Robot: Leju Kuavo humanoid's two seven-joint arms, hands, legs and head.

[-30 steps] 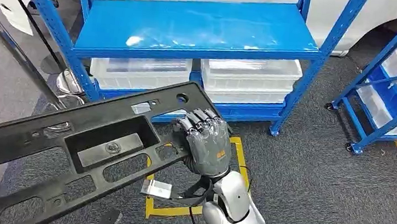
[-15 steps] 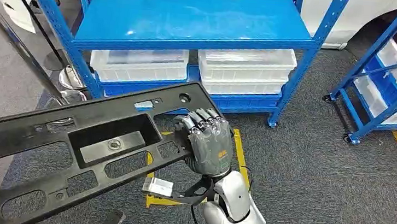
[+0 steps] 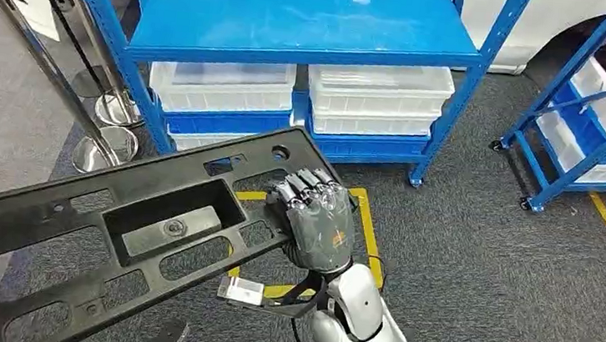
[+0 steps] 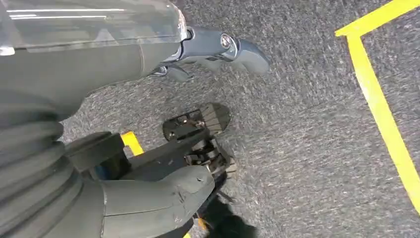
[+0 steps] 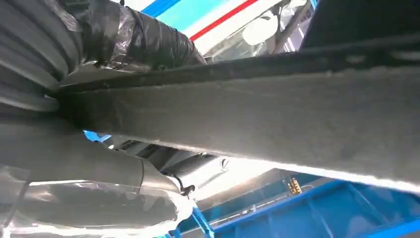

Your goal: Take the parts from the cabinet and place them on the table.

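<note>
A long black plastic panel (image 3: 109, 236) with several cut-outs stretches from the lower left of the head view to the middle, held off the floor. My right hand (image 3: 318, 223) grips its right end, fingers curled over the top edge. In the right wrist view the panel's grey underside (image 5: 277, 114) runs across the picture, close to the right hand (image 5: 84, 163). My left hand (image 4: 124, 188) hangs over the grey carpet with its fingers (image 4: 237, 47) apart and nothing in it.
A blue shelf rack (image 3: 306, 20) stands ahead with white bins (image 3: 224, 88) beneath it. A second blue rack (image 3: 598, 124) on wheels stands at the right. Shiny post bases (image 3: 105, 144) are at the left. Yellow tape (image 3: 365, 227) marks the grey carpet.
The whole picture has shifted, so the camera has moved; the rack now sits a little further right. The panel stays in my right hand.
</note>
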